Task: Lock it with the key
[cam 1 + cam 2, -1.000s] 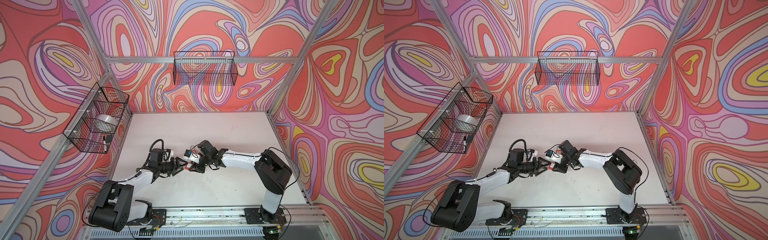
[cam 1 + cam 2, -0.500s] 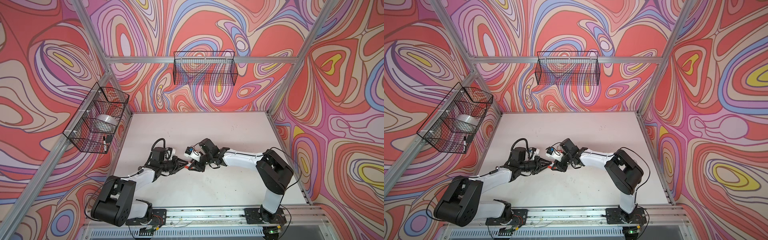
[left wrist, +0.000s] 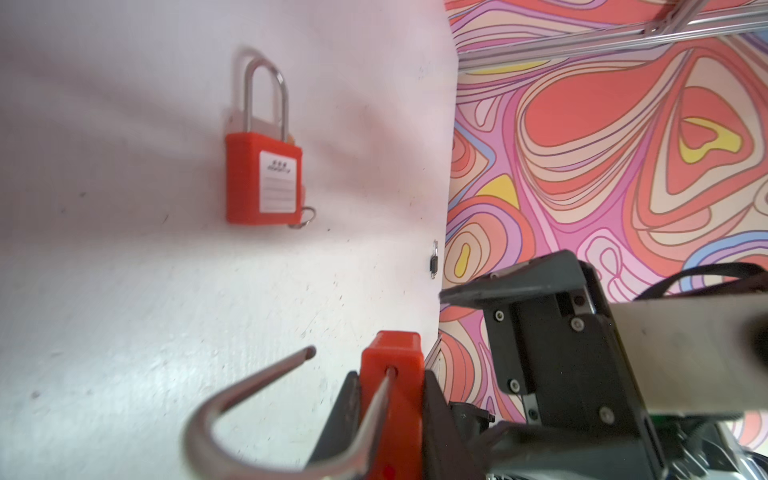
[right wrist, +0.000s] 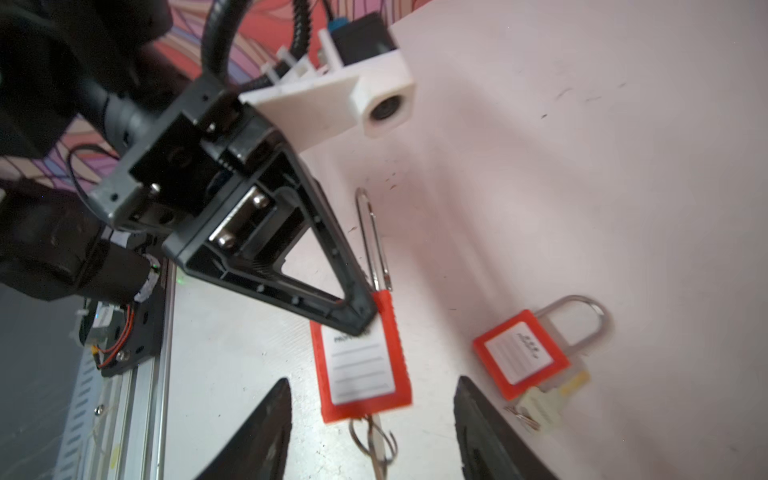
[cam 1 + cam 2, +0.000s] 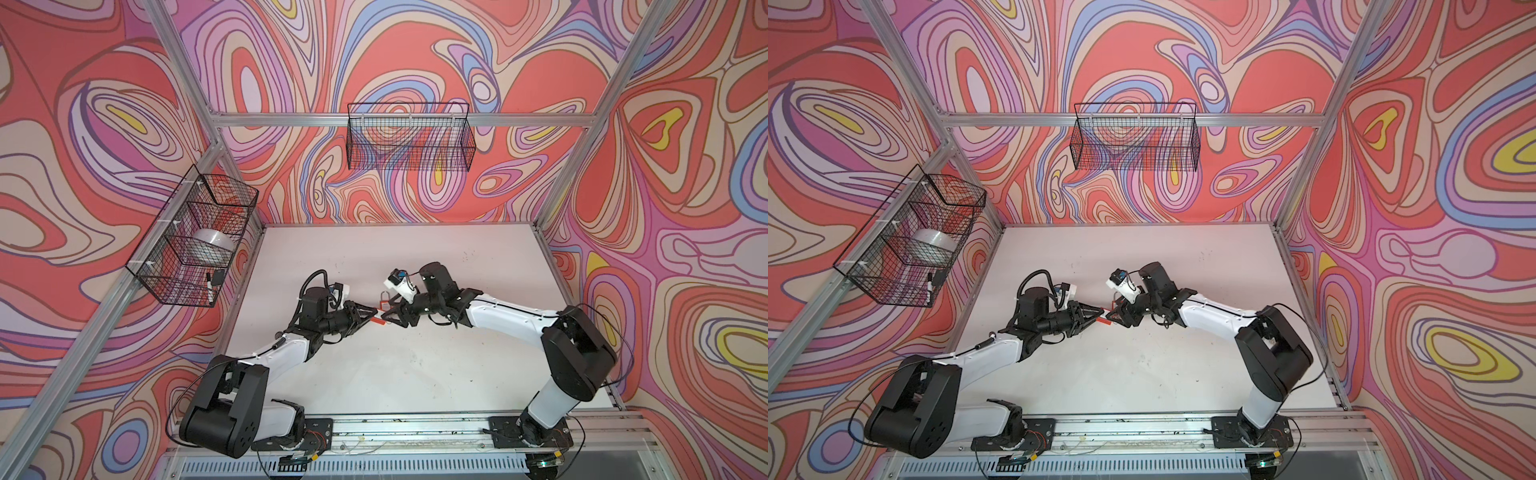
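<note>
A red padlock (image 3: 395, 365) (image 4: 361, 365) with a white label hangs just above the table, my left gripper (image 3: 392, 388) (image 5: 371, 312) shut on its body. Its steel shackle (image 3: 249, 386) is swung out, the free end clear of the body. A key on a ring (image 4: 372, 442) sticks out of the body's lower end. My right gripper (image 4: 370, 432) (image 5: 387, 318) is open, its fingers on either side of that key and touching nothing. In a top view both grippers meet tip to tip at mid-table around the padlock (image 5: 1104, 319).
A second red padlock (image 3: 262, 183) (image 4: 521, 353) (image 5: 384, 296) lies flat on the white table close behind, shackle closed, with keys beside it. Wire baskets hang on the left wall (image 5: 195, 237) and the back wall (image 5: 409, 139). A rail (image 5: 374, 432) runs along the front edge.
My left gripper has shut on the padlock's body. My right gripper has opened and let go at the key end. Both arms have shifted only slightly.
</note>
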